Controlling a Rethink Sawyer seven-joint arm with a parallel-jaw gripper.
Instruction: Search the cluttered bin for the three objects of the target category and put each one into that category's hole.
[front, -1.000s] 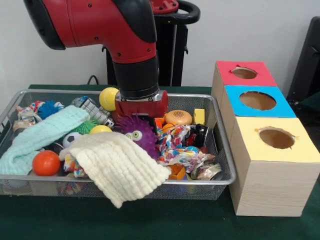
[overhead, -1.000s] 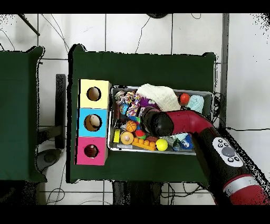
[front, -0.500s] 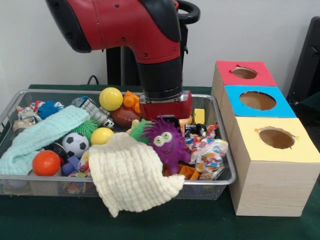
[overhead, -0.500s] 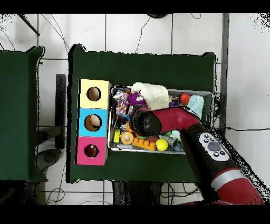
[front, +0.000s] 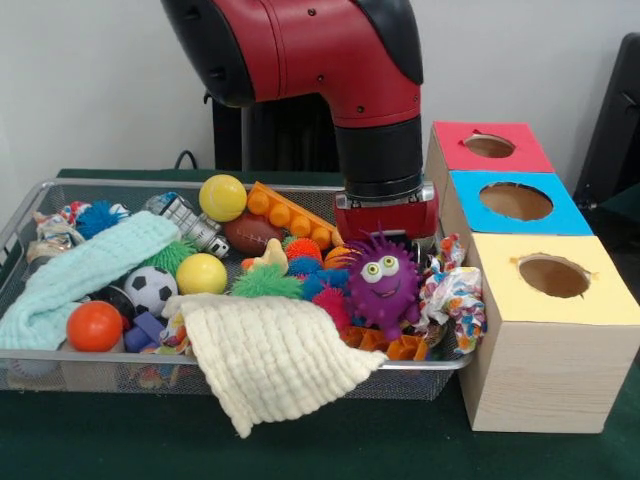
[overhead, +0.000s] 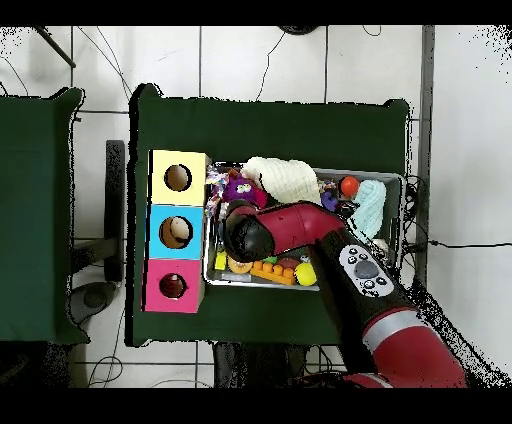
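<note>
The wire mesh bin (front: 60, 187) is full of toys and cloths; it also shows in the overhead view (overhead: 392, 178). My gripper (front: 386, 228) hangs low over the bin's right end, just behind a purple spiky puffer with eyes (front: 381, 283), which hides its tips. In the overhead view the wrist (overhead: 243, 233) covers the bin's end nearest the boxes. The red box's round hole (front: 489, 146) is the farthest of the three; it also shows in the overhead view (overhead: 173, 287). No plush duck, tiger or bear shows.
A blue box (front: 515, 201) and a yellow box (front: 553, 276) stand beside the red one. A cream cloth (front: 275, 357) hangs over the bin's front rim and a patterned cloth (front: 452, 295) over its right rim. A mint cloth (front: 85, 275), balls and an orange brick (front: 292, 215) fill the rest.
The arm has swept right in the front view, toward the boxes. The purple puffer and the patterned cloth moved with it to the bin's right end. An orange brick and small puffers came into sight.
</note>
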